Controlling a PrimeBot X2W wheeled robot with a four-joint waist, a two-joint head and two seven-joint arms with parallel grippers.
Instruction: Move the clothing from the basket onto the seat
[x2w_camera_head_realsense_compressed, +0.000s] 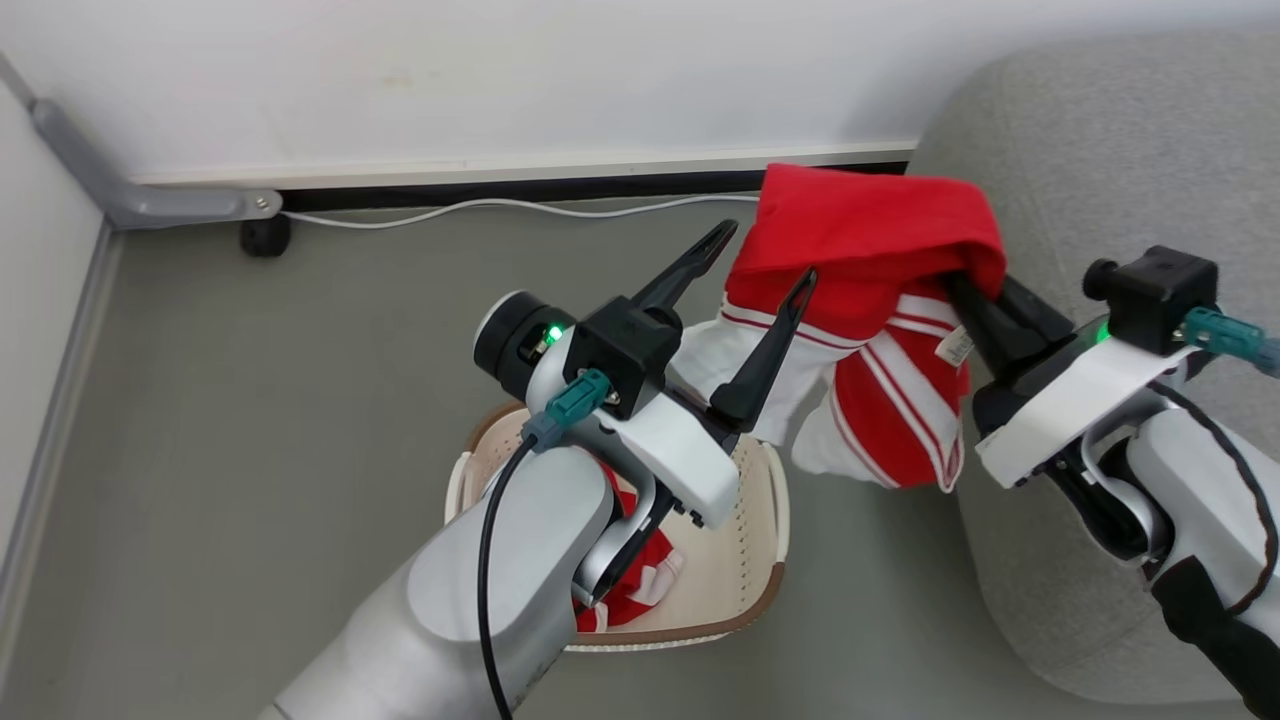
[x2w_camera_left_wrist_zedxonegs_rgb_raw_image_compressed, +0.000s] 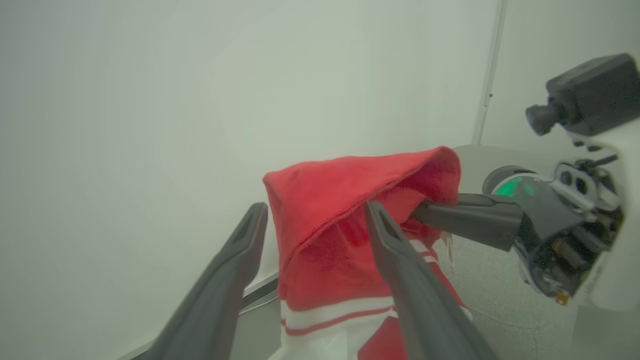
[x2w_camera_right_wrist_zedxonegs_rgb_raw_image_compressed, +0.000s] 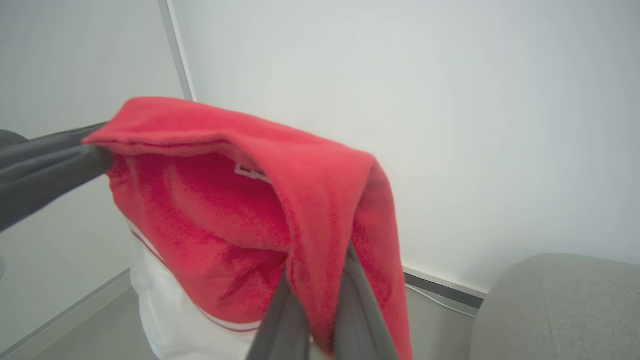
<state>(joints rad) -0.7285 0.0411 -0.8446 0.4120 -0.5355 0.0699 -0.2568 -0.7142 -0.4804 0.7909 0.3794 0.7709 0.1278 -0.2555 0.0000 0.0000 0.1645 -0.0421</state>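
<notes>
The garment (x2w_camera_head_realsense_compressed: 870, 240), red with white stripes and a white tag, hangs in the air between the basket (x2w_camera_head_realsense_compressed: 765, 585) and the seat (x2w_camera_head_realsense_compressed: 1100, 130), close by the seat's left edge. The right gripper (x2w_camera_head_realsense_compressed: 960, 288) holds it by the top fold. In the head view that fold hides the fingertips, while the right wrist view shows the two fingers pressed together with red cloth pinched between them. The left gripper (x2w_camera_head_realsense_compressed: 769, 252), just left of the garment, has its jaws spread wide and grips nothing. In the left wrist view one of its fingers crosses in front of the cloth and the other stands clear to the left; whether it touches the cloth I cannot tell. The head view also takes in the basket on the grey floor (x2w_camera_head_realsense_compressed: 300, 400), near and left under the left arm, with a second garment (x2w_camera_head_realsense_compressed: 640, 590) lying inside. A white cable (x2w_camera_head_realsense_compressed: 500, 205) runs along the far wall (x2w_camera_head_realsense_compressed: 500, 80).
</notes>
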